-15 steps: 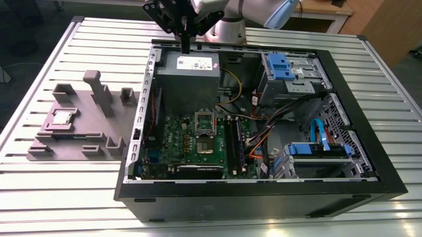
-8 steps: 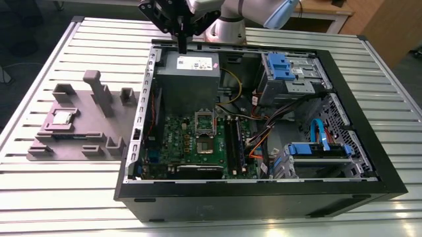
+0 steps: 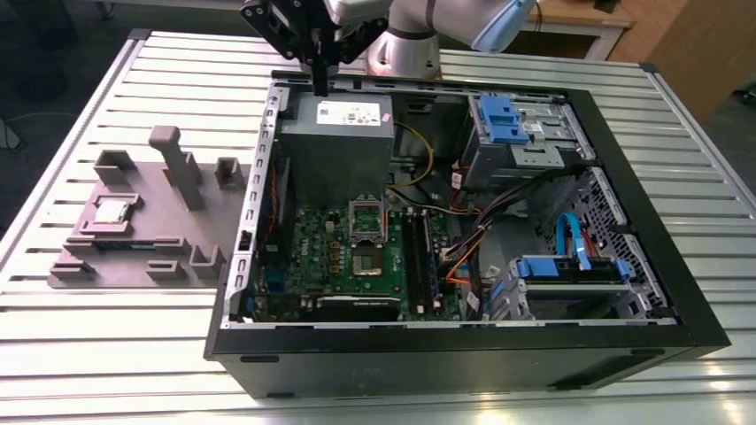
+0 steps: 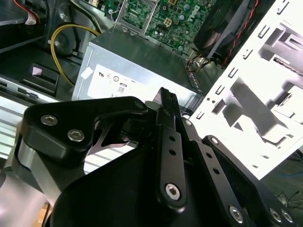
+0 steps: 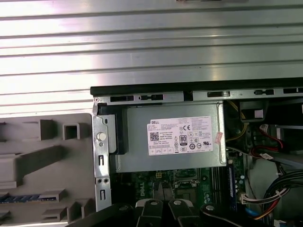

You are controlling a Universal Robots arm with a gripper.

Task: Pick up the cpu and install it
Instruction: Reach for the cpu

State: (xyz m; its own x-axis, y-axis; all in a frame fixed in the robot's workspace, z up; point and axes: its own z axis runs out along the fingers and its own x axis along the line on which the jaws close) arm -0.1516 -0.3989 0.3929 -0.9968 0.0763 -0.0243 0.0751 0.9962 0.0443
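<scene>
cpu (image 3: pixel 112 211) is seen lying flat in a recess of the grey fixture (image 3: pixel 177 252), in the left middle of the exterior view. It sits on the slatted counter (image 3: pixel 106 345), well apart from the end effector (image 3: pixel 319 87). The end effector is held at the upper middle of that frame, above the rear edge of the open computer case (image 3: pixel 473 354) and just over the grey power supply (image 3: pixel 336 133). Its fingers (image 4: pixel 168 118) are pressed together, and nothing is pinched between them, as is shown in both wrist views. The green motherboard (image 3: pixel 343 257) is seen lower in the exterior frame than the power supply. Its square socket frame (image 3: pixel 368 217) is found near the frame's middle.
</scene>
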